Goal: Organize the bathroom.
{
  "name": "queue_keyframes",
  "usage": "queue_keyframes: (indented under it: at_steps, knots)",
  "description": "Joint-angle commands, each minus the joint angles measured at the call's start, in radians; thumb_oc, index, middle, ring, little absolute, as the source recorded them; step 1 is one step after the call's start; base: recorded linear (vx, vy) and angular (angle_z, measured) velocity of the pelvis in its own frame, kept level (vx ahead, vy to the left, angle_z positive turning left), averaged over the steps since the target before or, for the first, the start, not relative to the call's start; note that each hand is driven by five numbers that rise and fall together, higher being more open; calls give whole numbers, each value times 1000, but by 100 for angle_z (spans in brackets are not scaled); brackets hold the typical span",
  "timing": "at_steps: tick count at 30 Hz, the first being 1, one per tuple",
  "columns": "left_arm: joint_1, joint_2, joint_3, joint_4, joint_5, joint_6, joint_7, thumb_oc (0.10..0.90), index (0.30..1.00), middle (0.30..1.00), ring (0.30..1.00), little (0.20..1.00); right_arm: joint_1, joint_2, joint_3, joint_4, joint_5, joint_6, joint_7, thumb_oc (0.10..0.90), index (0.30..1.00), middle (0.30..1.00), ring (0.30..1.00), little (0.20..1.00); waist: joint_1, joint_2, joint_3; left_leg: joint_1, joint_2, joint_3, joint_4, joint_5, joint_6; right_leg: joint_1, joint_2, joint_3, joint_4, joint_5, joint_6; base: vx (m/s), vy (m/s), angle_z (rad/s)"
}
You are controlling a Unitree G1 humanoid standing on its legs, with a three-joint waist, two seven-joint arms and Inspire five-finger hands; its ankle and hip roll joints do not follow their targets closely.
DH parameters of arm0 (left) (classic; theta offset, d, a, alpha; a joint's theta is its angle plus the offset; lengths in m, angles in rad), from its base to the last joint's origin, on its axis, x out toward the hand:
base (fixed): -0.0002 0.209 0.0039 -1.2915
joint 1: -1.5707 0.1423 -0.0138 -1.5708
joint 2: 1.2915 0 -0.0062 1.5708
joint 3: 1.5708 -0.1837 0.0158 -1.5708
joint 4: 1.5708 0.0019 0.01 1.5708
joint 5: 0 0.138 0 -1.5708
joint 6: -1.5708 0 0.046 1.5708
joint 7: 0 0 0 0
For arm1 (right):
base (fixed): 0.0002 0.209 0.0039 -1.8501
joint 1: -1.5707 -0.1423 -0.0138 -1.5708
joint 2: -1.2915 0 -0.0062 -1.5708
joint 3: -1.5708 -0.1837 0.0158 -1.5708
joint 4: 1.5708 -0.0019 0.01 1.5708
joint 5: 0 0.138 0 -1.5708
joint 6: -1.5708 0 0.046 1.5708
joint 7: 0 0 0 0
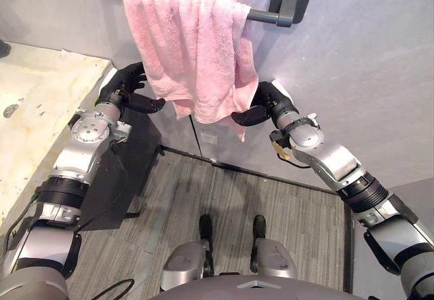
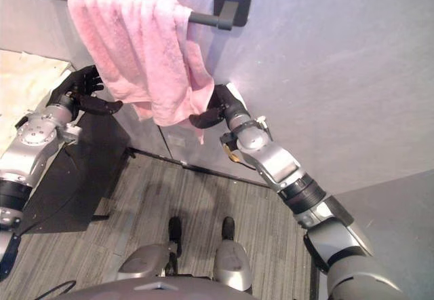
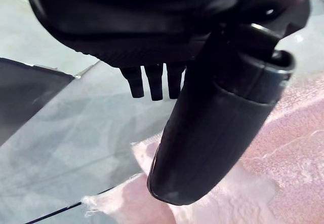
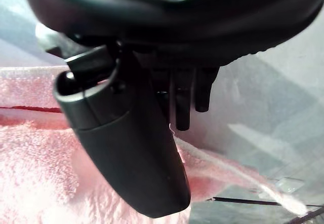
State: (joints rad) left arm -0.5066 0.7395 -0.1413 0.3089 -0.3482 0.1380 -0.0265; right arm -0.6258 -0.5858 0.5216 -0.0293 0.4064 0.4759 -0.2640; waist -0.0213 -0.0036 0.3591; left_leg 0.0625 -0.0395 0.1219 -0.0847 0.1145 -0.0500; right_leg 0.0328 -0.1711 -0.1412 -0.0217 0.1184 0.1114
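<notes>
Hanging over the dark towel bar (image 1: 261, 16) on the grey wall (image 1: 366, 76) is a pink towel (image 1: 193, 49). It is draped across the bar so that it can dry and stay off the floor, but it hangs a bit crooked, with one lower corner dipping below the rest.

The left hand (image 1: 125, 86) is up beside the towel's lower edge on the robot's left. Its thumb points toward the cloth and its fingers are loosely bent, and they hold nothing. In the left wrist view the thumb (image 3: 212, 133) sits in front of the pink cloth, but I cannot tell if it touches.

The right hand (image 1: 261, 106) is at the towel's other lower edge. Its thumb reaches in front of the hanging corner and its fingers are slack. In the right wrist view the fingertips (image 4: 183, 117) hang free with the wall behind them, so this hand has not grabbed anything either. My guess is that both hands are placed one on each side so they can take the two edges and pull the towel straight.

A pale desk (image 1: 41, 103) stands to the robot's left, next to a dark cabinet side (image 1: 139, 157). Below is the striped grey floor (image 1: 271, 205). The wall is very close behind the towel, so fingers have little room to slip behind the cloth.
</notes>
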Motion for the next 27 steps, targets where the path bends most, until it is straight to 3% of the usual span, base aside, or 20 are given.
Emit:
queue_keyframes:
  at_steps: [1,3,10,13,19,27]
  knots:
    - [-34,-7,6,-47,-13,-128,7,800,900,900,900,900,-485,-129,-230,74,-112,-289,-261,800,900,900,900,900,6,6,-220,103,78,-14,109,-233,11,-122,-47,39,135,-71,80,0,0,0]
    - [-30,-6,8,-52,-12,-129,8,800,900,900,900,900,-487,-131,-230,76,-107,-281,-258,800,900,900,900,900,7,6,-219,99,78,-15,111,-233,11,-124,-47,41,135,-71,80,0,0,0]
    - [-38,-19,12,-80,-47,-129,2,800,900,900,900,900,-471,-106,-201,118,-47,-125,-136,800,900,900,900,900,9,2,-223,96,80,-14,107,-230,7,-123,-45,41,131,-73,76,-1,-7,0]
    - [-41,-41,11,-102,-70,-132,-12,800,900,900,900,900,-442,-71,-166,179,-107,-151,-98,800,900,900,900,900,19,0,-220,94,88,-16,104,-225,5,-120,-44,33,130,-75,71,-11,-45,0]
    - [-54,-57,2,-80,-72,-155,-32,800,900,900,900,900,-454,-39,-147,228,-99,-165,-89,800,900,900,900,900,24,3,-212,87,96,-16,98,-216,0,-121,-40,28,123,-73,65,-27,-13,0]
    - [-77,-71,-10,-47,-52,-177,-31,800,900,900,900,900,-464,-19,-122,280,-116,-121,-35,800,900,900,900,900,31,1,-208,80,101,-15,82,-201,-5,-110,-35,21,105,-72,60,-13,4,3]
